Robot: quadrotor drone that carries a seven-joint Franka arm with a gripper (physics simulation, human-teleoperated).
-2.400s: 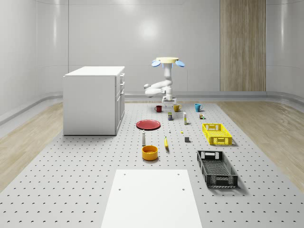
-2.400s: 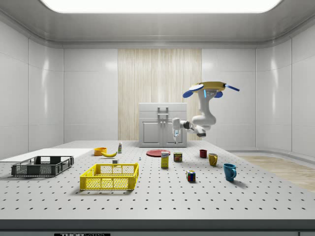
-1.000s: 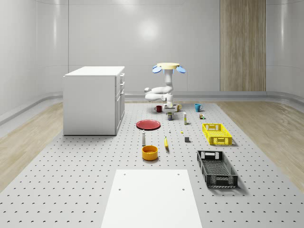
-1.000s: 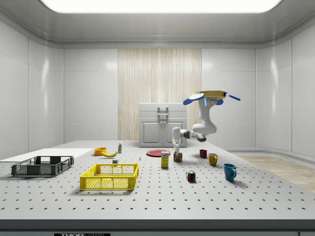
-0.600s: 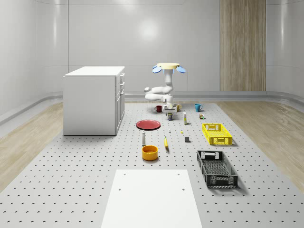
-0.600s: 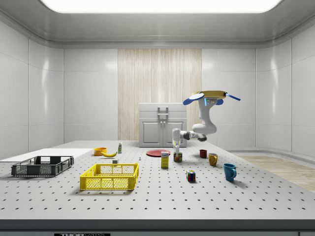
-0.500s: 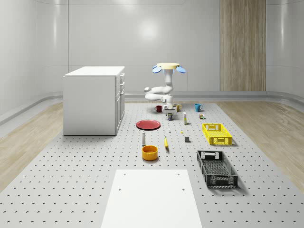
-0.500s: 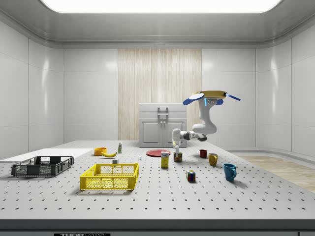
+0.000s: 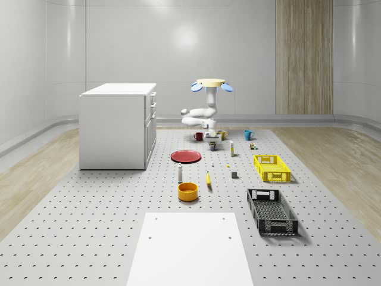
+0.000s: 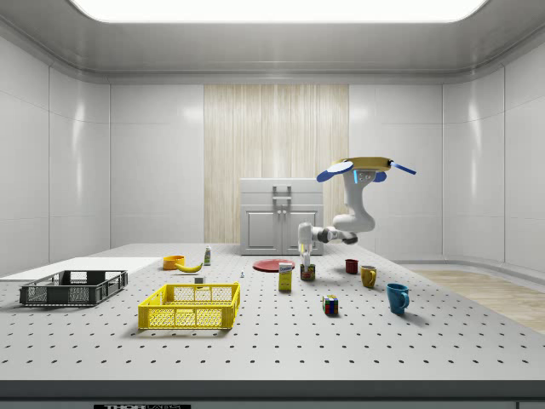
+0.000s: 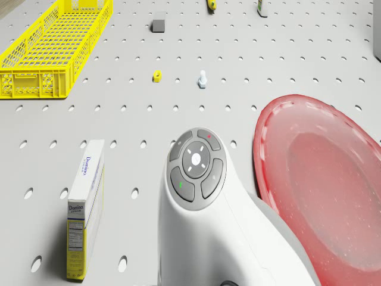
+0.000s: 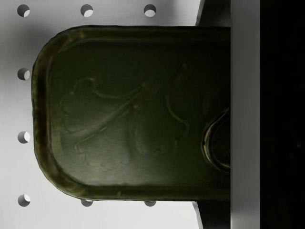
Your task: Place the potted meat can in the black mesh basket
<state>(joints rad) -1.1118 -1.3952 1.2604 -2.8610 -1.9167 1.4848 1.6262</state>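
Drone [image 10: 364, 164] hovers above the far end of the perforated table [image 9: 89, 238], over the cluster of mugs; arm folded down so the gripper [image 10: 305, 256] hangs straight over the potted meat can [image 10: 307, 272].

Potted meat can stands on the table between the sugar box [image 10: 285, 277] and the red mug [image 10: 351, 266], close to the red plate [image 9: 186, 156]. In the wrist view the can's embossed top [image 12: 133, 112] sits directly under the camera, very near, with a dark finger [image 12: 267, 114] running along 1 side.

Gripper state: cannot tell whether the jaws stand apart or are pressed on the can; the side view gives too little at the fingertips.

Step in hand, by my reading: the grasp itself, descent onto the can at or near its end. Can not yet lifted.

Next move calls for: a firm hold across the can, a straight lift clear of the sugar box and mugs, then a long carry to the black mesh basket [image 9: 271, 211], well apart at the table's near end, past the yellow basket [image 9: 271, 168].
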